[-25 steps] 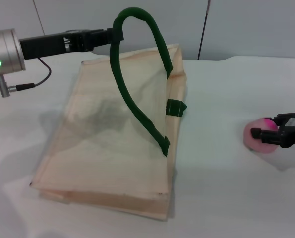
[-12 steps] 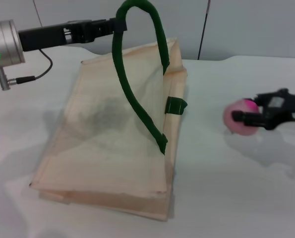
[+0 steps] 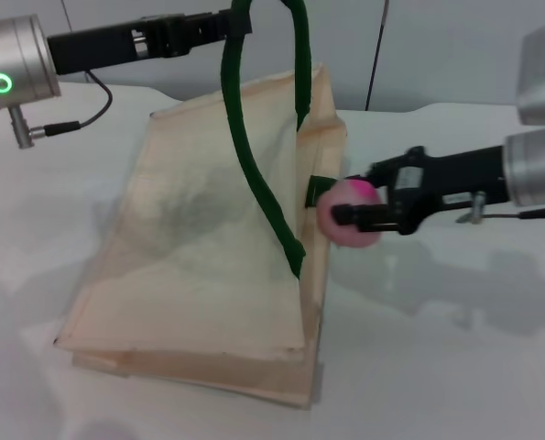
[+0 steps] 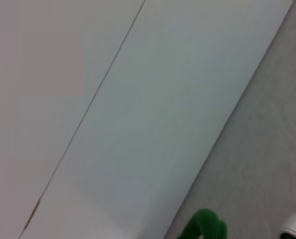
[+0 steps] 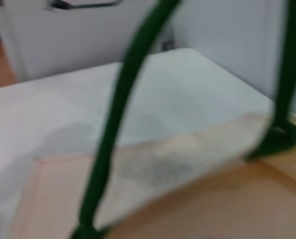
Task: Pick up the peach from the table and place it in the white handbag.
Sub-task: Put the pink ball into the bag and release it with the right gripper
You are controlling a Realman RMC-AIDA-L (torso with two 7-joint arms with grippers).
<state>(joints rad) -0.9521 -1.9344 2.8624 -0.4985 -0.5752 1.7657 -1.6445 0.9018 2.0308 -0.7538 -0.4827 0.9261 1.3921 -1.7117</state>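
The white handbag (image 3: 208, 229) lies on the table, a cream tote with dark green rope handles (image 3: 254, 156). My left gripper (image 3: 224, 25) is shut on the top of one green handle and holds it up high, pulling the bag's upper side open. My right gripper (image 3: 341, 214) is shut on the peach (image 3: 345, 213), a small pink ball, and holds it above the table right at the bag's open right edge. The right wrist view shows the bag's mouth (image 5: 187, 164) and the green handle (image 5: 118, 109) close ahead. The left wrist view shows a bit of green handle (image 4: 205, 225).
The white table (image 3: 437, 348) stretches right of and in front of the bag. A grey wall stands behind the table. A dark cable (image 3: 80, 119) hangs from my left arm over the table's back left.
My right gripper has carried the peach up off the table and leftward to the bag's opening. My left gripper has lifted the green handle higher.
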